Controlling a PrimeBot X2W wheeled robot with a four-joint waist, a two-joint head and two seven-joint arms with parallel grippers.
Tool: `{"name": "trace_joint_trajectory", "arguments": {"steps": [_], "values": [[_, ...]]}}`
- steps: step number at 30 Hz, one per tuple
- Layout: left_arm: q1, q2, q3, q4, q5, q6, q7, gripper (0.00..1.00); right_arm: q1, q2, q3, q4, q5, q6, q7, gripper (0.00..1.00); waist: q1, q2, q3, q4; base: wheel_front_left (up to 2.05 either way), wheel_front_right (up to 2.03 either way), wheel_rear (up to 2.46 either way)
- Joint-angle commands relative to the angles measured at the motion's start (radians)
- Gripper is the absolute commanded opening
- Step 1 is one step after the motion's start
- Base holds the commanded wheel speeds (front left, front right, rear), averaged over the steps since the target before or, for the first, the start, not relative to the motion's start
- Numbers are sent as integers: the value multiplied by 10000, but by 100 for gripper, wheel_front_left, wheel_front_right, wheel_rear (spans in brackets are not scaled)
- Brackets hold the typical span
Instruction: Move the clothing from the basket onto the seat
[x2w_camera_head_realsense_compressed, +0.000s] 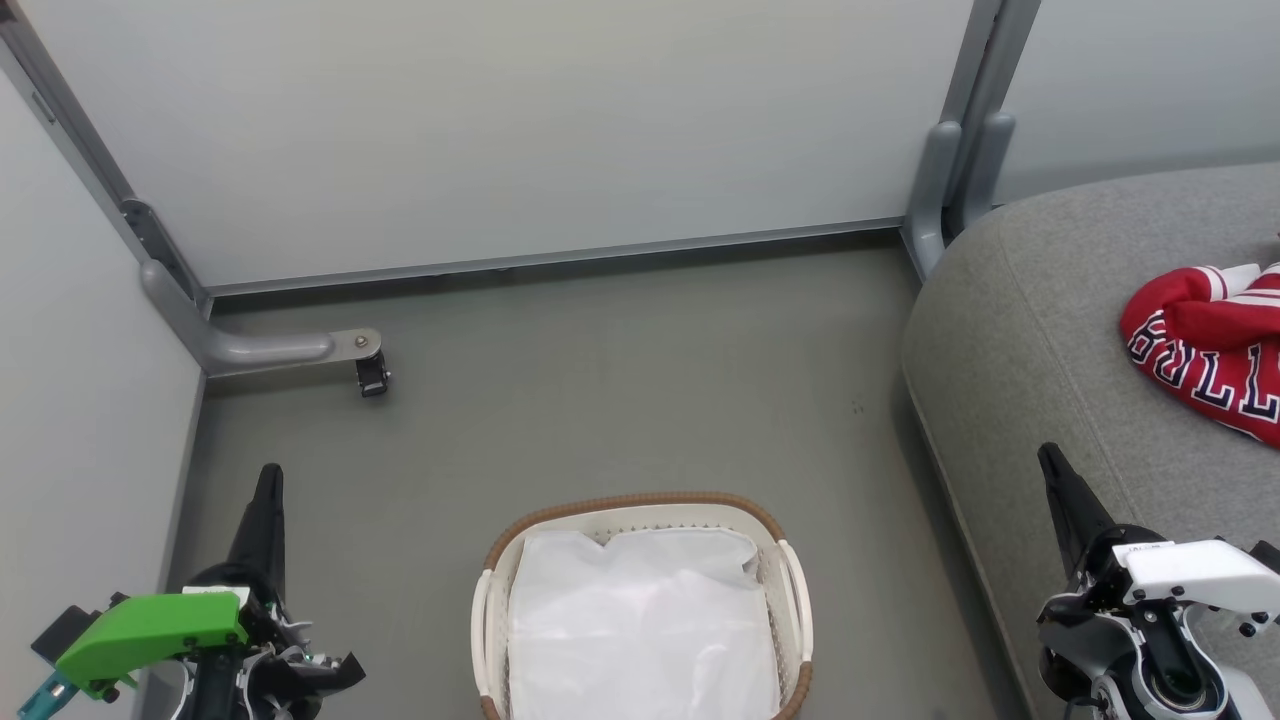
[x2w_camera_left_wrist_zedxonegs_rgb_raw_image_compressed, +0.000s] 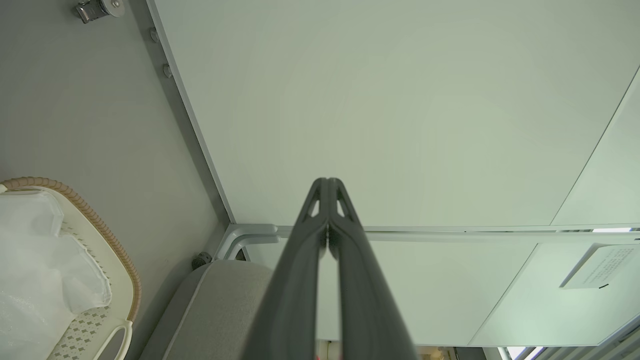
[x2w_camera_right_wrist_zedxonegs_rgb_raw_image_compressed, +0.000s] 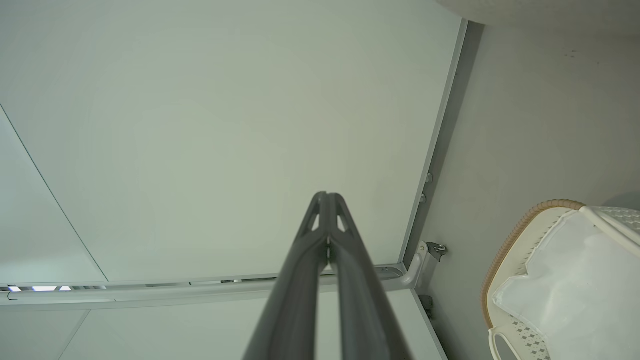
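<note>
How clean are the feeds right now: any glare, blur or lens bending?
Head view: even, soft light, sharp; the white liner in the basket is nearly washed out. Left wrist view: straight partition frame bows slightly; fingers loom large. Right wrist view: same bowing, liner bright.

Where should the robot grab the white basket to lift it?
Probably by its two white handles, one on each side of the rim. The basket sits upright on the floor between the arms, so the left gripper can drop onto the left handle and the right gripper onto the right one. Both are shut, so they must open first.
</note>
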Motion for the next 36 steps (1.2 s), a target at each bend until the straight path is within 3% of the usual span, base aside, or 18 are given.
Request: {"name": "trace_joint_trajectory", "arguments": {"steps": [1,36], "values": [[-104,72,24,-19,-31,-70,34,0,103,-62,-18,-35,35,-3,31,0,0,0,0,0,0,0,0],[-104,73,22,-20,-31,-70,33,0,103,-61,-16,-35,37,-3,29,0,0,0,0,0,0,0,0]]}}
